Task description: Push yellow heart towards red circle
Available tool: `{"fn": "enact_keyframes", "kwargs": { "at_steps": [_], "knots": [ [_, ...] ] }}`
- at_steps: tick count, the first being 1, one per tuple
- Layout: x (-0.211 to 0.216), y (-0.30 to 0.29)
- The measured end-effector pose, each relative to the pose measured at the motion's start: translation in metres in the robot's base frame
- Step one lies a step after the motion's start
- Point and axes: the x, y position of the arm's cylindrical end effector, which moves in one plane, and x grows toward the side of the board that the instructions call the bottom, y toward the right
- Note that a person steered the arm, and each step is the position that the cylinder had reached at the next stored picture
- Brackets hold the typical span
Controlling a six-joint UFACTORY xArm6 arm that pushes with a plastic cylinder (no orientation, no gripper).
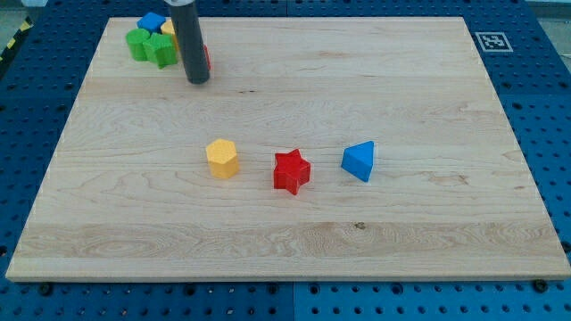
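Observation:
My tip (pixel 197 82) rests on the board near the view's top left. A small part of a yellow block (pixel 167 29), probably the yellow heart, shows just left of the rod; its shape is mostly hidden. A sliver of a red block (pixel 207 58), probably the red circle, shows at the rod's right edge, just above the tip. The rod stands between these two blocks and covers most of both.
A blue block (pixel 152 20) and two green blocks (pixel 137 43) (pixel 163 52) are bunched with the yellow one at the top left. A yellow hexagon (pixel 222 158), a red star (pixel 291 171) and a blue triangle (pixel 359 160) lie in a row mid-board.

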Motion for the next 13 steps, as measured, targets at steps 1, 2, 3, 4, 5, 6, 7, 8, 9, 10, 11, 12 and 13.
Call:
{"fn": "enact_keyframes", "kwargs": {
  "at_steps": [1,2,3,4,5,6,7,8,9,10,11,12,13],
  "knots": [
    [0.025,-0.025],
    [0.120,-0.030],
    [0.191,-0.016],
    [0.199,0.037],
    [0.194,0.042],
    [0.191,0.041],
    [0.193,0.053],
    [0.200,0.071],
    [0.195,0.071],
    [0.179,0.070],
    [0.163,0.070],
    [0.144,0.070],
    [0.118,0.069]
  ]
}}
